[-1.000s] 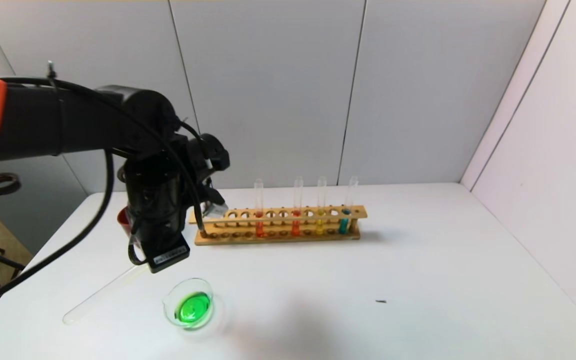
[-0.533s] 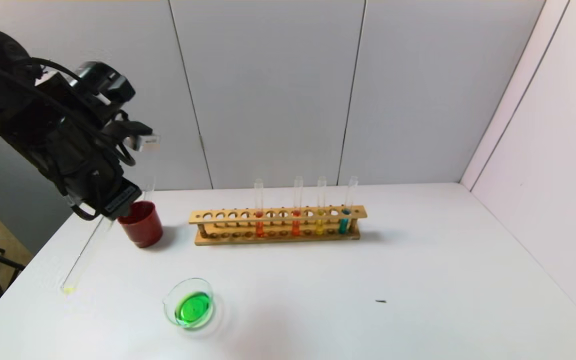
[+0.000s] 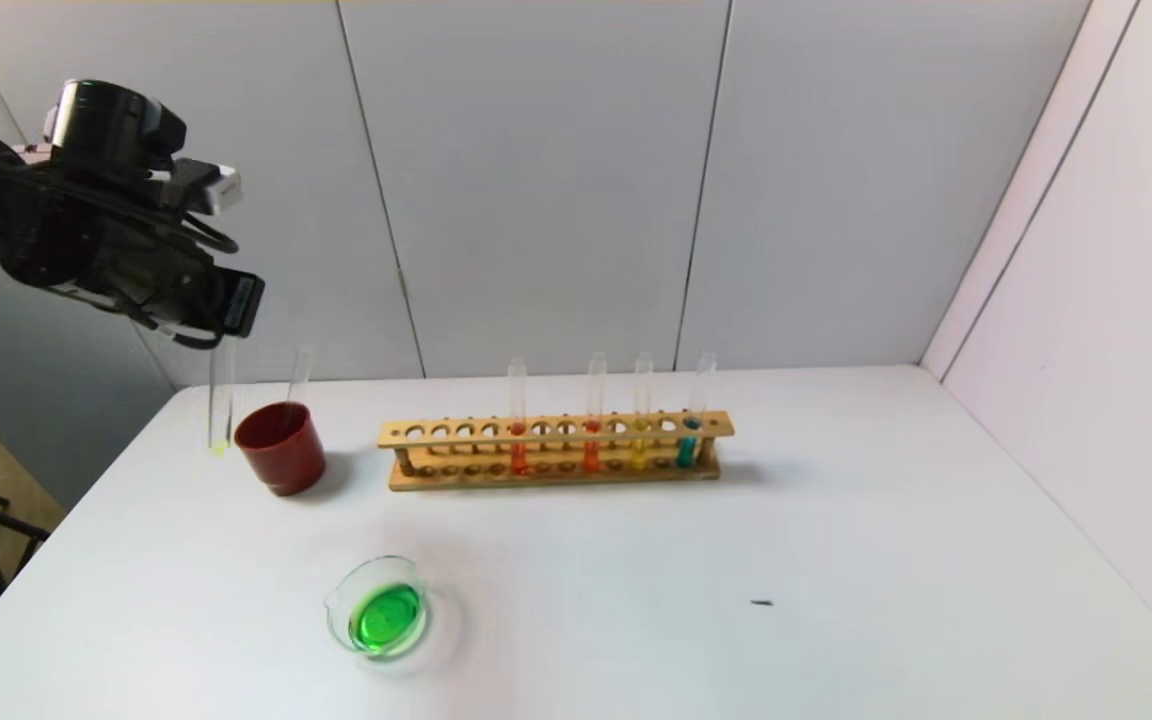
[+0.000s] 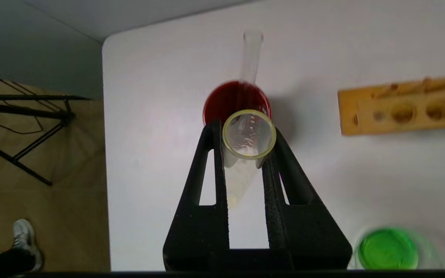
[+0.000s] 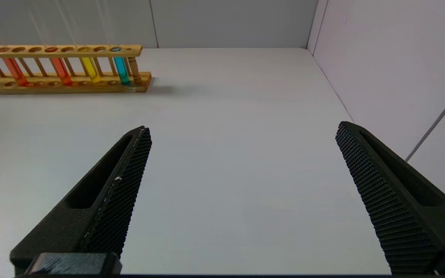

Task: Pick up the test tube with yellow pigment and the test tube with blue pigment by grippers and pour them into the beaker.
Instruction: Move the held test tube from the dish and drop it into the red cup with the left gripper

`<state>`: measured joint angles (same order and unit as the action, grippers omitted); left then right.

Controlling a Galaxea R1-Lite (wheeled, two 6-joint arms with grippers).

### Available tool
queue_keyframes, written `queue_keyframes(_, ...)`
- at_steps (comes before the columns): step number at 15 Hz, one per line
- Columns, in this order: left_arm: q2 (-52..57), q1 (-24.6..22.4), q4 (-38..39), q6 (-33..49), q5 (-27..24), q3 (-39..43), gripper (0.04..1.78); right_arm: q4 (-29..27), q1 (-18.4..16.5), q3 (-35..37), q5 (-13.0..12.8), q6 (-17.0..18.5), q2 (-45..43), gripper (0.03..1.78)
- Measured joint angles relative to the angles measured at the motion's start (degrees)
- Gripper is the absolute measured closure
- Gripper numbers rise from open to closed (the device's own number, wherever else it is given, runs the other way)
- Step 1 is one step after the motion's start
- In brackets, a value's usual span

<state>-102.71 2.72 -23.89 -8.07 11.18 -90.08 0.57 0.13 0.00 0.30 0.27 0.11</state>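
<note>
Black fingers of the left gripper [image 4: 245, 154] are clamping an emptied test tube with yellow pigment [image 4: 245, 143], hanging upright beside the red cup [image 3: 281, 447]. Only the wrist view is showing the right gripper [image 5: 242, 162] gaping wide, empty.

**Colours on the worktop**

The worktop [image 3: 836, 520] is plain white, with one small dark speck [image 3: 761, 603] toward its right front. The beaker [image 3: 381, 608], near the front edge, is clear glass holding bright green liquid. The cup [image 3: 281, 448], toward the back left corner, is opaque dark red. The rack [image 3: 556, 450] along the back edge is pale yellowish wood; in it stand two tubes with orange-red liquid [image 3: 519, 455], one with yellow [image 3: 640, 452] and one with cyan-blue [image 3: 687, 447]. The left gripper [image 4: 245, 154] is black, its clear tube [image 4: 247, 135] showing a yellowish rim and faint yellow residue. The right gripper [image 5: 242, 185] is black with a fine cross-hatched texture on its jaws.
</note>
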Motion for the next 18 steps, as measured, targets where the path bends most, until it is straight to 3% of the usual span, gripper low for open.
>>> queue_keyframes(3, -3.5, -2.5, 8.0, 3.7, 0.3, -1.3, 1.51, 0.0, 0.0, 0.0, 0.0, 0.0, 0.0, 0.07)
queue_keyframes(7, -8.1, -3.6, 9.5, 8.9, 0.5, -3.0, 1.51, 0.0, 0.0, 0.0, 0.0, 0.0, 0.0, 0.07)
queue_keyframes(18, -12.3, -3.9, 17.8, 10.9, 0.0, 2.3, 1.51, 0.0, 0.0, 0.0, 0.0, 0.0, 0.0, 0.07)
